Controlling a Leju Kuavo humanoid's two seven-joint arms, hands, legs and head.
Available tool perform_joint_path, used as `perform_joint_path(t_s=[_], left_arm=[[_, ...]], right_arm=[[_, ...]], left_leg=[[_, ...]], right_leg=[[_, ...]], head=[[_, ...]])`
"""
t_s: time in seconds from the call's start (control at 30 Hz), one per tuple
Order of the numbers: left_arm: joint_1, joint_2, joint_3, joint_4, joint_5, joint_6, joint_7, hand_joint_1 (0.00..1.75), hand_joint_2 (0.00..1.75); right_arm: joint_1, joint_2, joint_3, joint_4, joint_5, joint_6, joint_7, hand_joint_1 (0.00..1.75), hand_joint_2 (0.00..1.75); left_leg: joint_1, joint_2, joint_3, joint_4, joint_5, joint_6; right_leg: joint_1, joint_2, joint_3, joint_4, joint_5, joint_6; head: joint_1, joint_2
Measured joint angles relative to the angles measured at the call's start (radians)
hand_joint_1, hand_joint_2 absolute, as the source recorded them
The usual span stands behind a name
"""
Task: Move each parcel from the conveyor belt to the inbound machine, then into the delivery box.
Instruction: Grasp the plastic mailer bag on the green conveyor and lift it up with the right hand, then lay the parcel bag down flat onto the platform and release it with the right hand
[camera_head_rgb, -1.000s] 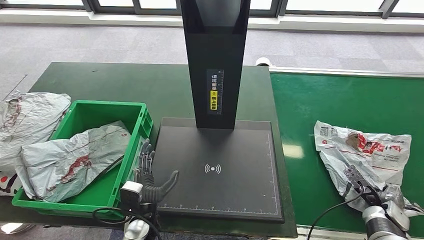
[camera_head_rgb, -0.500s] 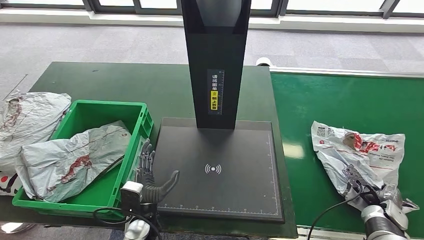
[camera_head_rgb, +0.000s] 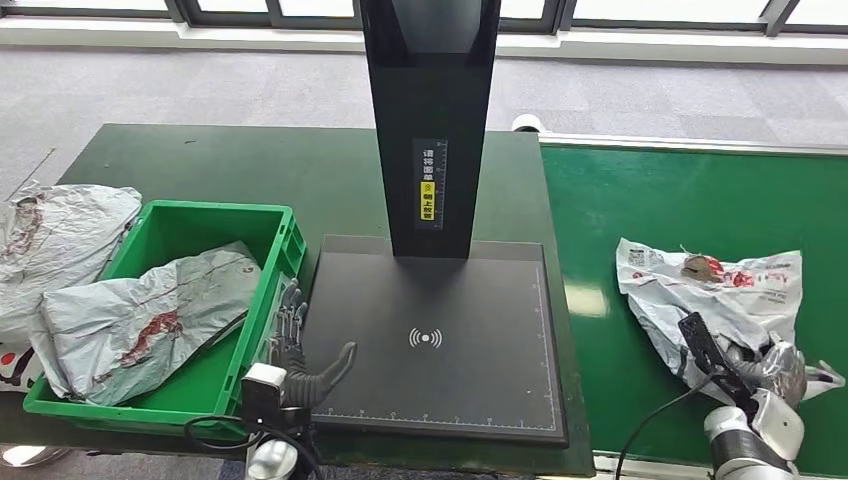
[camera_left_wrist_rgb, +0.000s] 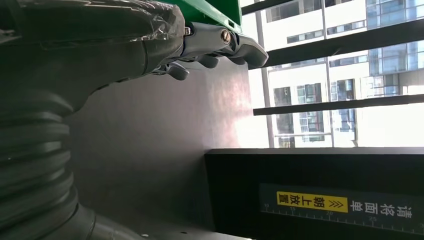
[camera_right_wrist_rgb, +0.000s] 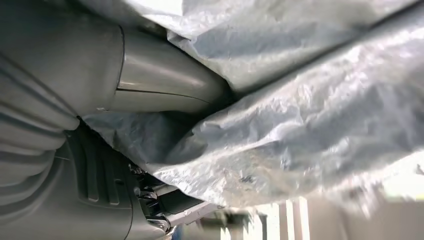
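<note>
A grey plastic parcel (camera_head_rgb: 720, 290) with red print lies crumpled on the green conveyor belt (camera_head_rgb: 700, 190) at the right. My right hand (camera_head_rgb: 745, 365) grips its near edge, and the film bunches over the hand. In the right wrist view the parcel (camera_right_wrist_rgb: 310, 115) folds between the thumb (camera_right_wrist_rgb: 160, 90) and the fingers below it. The inbound machine has a bare black plate (camera_head_rgb: 440, 330) and a black column (camera_head_rgb: 430, 120). My left hand (camera_head_rgb: 300, 350) is open and holds nothing. It sits at the plate's front left corner, next to the green delivery box (camera_head_rgb: 190, 210).
One grey parcel (camera_head_rgb: 150, 320) lies inside the box, and more grey parcels (camera_head_rgb: 60, 240) are heaped on the table to its left. In the left wrist view my left hand (camera_left_wrist_rgb: 150, 45) hovers over the plate (camera_left_wrist_rgb: 165, 135), facing the column's yellow label (camera_left_wrist_rgb: 312, 202).
The parcel has slid left along the belt and bunched up at its near edge. My right hand has turned and risen with it. The left hand has not moved.
</note>
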Motion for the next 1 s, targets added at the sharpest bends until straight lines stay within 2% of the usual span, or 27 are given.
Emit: perform_joint_path(t_s=[0.07, 0.13, 0.23, 0.3, 0.4, 0.57, 0.73, 1.0], left_arm=[[0.001, -0.001, 0.007, 0.0, -0.012, -0.006, 0.0, 0.0, 1.75], [0.001, -0.001, 0.01, 0.003, -0.015, -0.004, 0.0, 0.0, 1.75], [0.0, -0.001, 0.011, 0.01, -0.009, 0.01, 0.0, 0.0, 1.75], [-0.001, -0.001, 0.011, 0.015, -0.002, 0.021, 0.0, 0.0, 1.75], [-0.001, 0.0, 0.011, 0.019, 0.009, 0.033, 0.0, 0.0, 1.75], [-0.001, 0.001, 0.011, 0.02, 0.015, 0.036, 0.0, 0.0, 1.75], [-0.001, 0.002, 0.011, 0.02, 0.016, 0.036, 0.0, 0.0, 1.75], [0.002, 0.002, 0.011, 0.019, 0.023, 0.041, 0.0, 0.0, 1.75]], right_arm=[[0.035, 0.08, 0.041, -0.109, 0.029, -0.041, -0.062, 1.75, 1.75], [0.116, 0.188, 0.14, -0.27, 0.075, 0.024, -0.049, 1.75, 1.75], [0.23, 0.312, 0.425, -0.459, 0.093, 0.125, 0.071, 1.75, 1.75], [0.282, 0.347, 0.619, -0.532, 0.091, 0.133, 0.141, 1.75, 1.75], [0.328, 0.363, 0.788, -0.612, 0.087, 0.123, 0.171, 1.75, 1.75], [0.37, 0.37, 0.923, -0.683, 0.086, 0.116, 0.163, 1.75, 1.75], [0.385, 0.37, 0.984, -0.713, 0.086, 0.116, 0.163, 1.75, 1.75], [0.395, 0.37, 1.016, -0.731, 0.087, 0.119, 0.153, 1.75, 1.75]], left_leg=[[0.002, 0.0, 0.005, 0.0, 0.001, -0.001], [0.005, 0.0, 0.006, -0.001, 0.0, -0.003], [0.006, 0.005, 0.007, -0.001, -0.001, -0.008], [0.006, 0.007, 0.006, -0.002, 0.0, -0.009], [0.007, 0.005, 0.005, -0.002, 0.0, -0.01], [0.007, 0.005, 0.005, -0.002, -0.001, -0.011], [0.007, 0.004, 0.005, -0.002, -0.001, -0.011], [0.007, 0.004, 0.005, -0.002, -0.001, -0.011]], right_leg=[[0.002, 0.001, 0.0, 0.0, 0.0, -0.001], [0.006, 0.0, 0.001, 0.0, -0.001, -0.003], [0.008, 0.006, -0.004, 0.002, -0.001, -0.008], [0.007, 0.009, -0.006, 0.003, -0.002, -0.009], [0.008, 0.006, -0.006, 0.003, -0.003, -0.011], [0.007, 0.006, -0.005, 0.003, -0.003, -0.011], [0.007, 0.005, -0.005, 0.003, -0.003, -0.011], [0.007, 0.005, -0.005, 0.003, -0.003, -0.011]], head=[[0.0, 0.0], [0.0, 0.0], [0.0, 0.0], [-0.001, 0.0], [0.0, 0.0], [0.0, 0.0], [0.0, 0.0], [0.0, 0.0]])
